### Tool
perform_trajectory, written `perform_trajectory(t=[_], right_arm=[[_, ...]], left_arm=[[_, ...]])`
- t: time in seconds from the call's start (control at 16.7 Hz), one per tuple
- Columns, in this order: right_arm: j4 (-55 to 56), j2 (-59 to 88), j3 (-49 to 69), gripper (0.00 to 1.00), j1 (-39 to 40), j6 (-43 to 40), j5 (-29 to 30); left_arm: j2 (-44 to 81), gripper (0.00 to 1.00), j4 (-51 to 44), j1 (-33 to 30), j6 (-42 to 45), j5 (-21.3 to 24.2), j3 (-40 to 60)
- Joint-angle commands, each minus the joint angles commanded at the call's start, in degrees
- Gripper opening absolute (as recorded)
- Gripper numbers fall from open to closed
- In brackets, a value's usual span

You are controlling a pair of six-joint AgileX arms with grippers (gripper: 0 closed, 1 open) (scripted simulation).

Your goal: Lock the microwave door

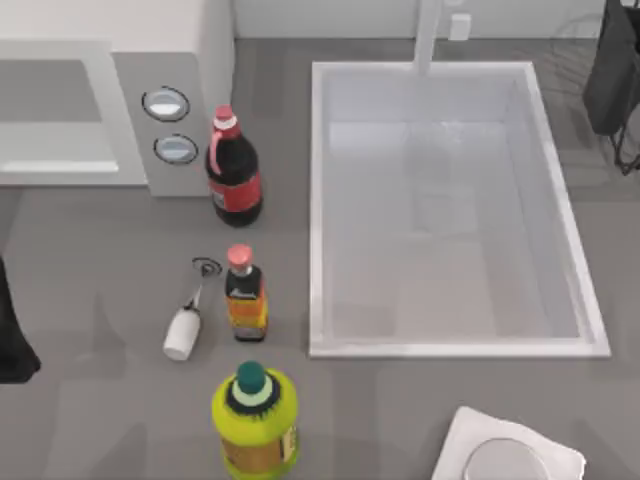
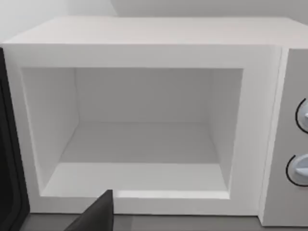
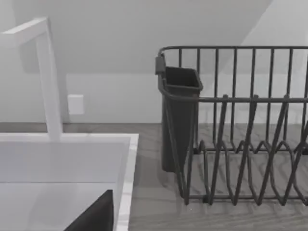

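The microwave (image 1: 170,40) stands at the table's back left, its grey control panel (image 1: 170,125) carrying two round dials. Its cavity (image 2: 139,139) is uncovered and bare inside in the left wrist view. A dark upright panel edge (image 2: 10,154) stands swung out at the cavity's left side; I cannot tell whether it is the microwave door. My left arm (image 1: 12,330) is at the left edge, in front of the microwave, and a dark part of my left gripper (image 2: 96,219) faces the cavity. My right arm (image 1: 612,75) is out of the top view.
A cola bottle (image 1: 233,170) stands just right of the control panel. In front of it are a small sauce bottle (image 1: 245,295), a white hand tool (image 1: 185,325) and a yellow-green bottle (image 1: 255,415). The white sink (image 1: 318,200) fills the middle right; a dish rack (image 3: 240,144) stands to its right, at the back.
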Motion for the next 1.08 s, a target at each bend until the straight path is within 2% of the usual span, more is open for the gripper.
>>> perform_trajectory(t=[0.06, 0.84, 1.08], right_arm=[[0.00, 0.00, 0.00, 1.00, 0.00, 0.00, 0.00], [0.00, 0.00, 0.00, 1.00, 0.00, 0.00, 0.00], [0.00, 0.00, 0.00, 1.00, 0.00, 0.00, 0.00]], left_arm=[[0.00, 1.00, 0.00, 0.00, 0.00, 0.00, 0.00], [0.00, 0.02, 0.00, 0.00, 0.00, 0.00, 0.00], [0.00, 0.00, 0.00, 0.00, 0.00, 0.00, 0.00]])
